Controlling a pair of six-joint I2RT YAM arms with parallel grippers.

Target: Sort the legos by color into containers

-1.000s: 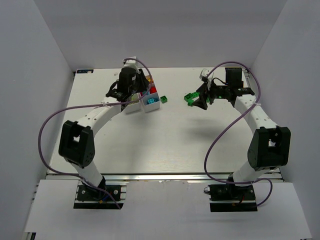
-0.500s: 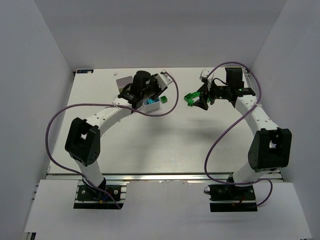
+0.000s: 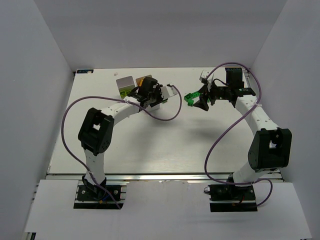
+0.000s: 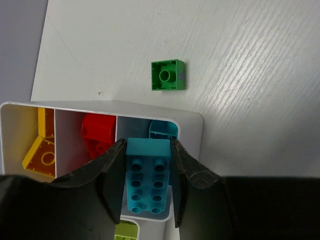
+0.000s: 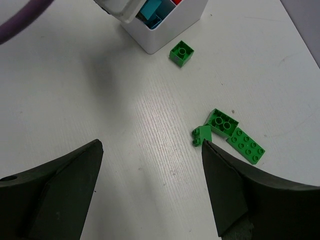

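Left arm point(image 3: 114, 110) bends toward upper centre of the overhead view, left end effector point(image 4: 147, 146) clamped on a cyan lego point(image 4: 148, 185). Right end effector point(image 5: 150, 145), upper right, hangs with jaws spread wide.

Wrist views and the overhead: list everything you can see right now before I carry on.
trays: two, white, side by side at the table's far side, left of centre
yellow bricks: two, yellow, end compartment of one tray
red brick: at least one, red, middle compartment
loose cyan brick: one, cyan, other end compartment
held cyan brick: one, cyan, above that compartment
lime brick: one, lime, second tray
single-stud green brick: one, green, on the table beside the tray
green pieces: three, green, clustered near the right gripper
table: one, white
left gripper: shut on the held cyan brick
right gripper: open, empty, above the table
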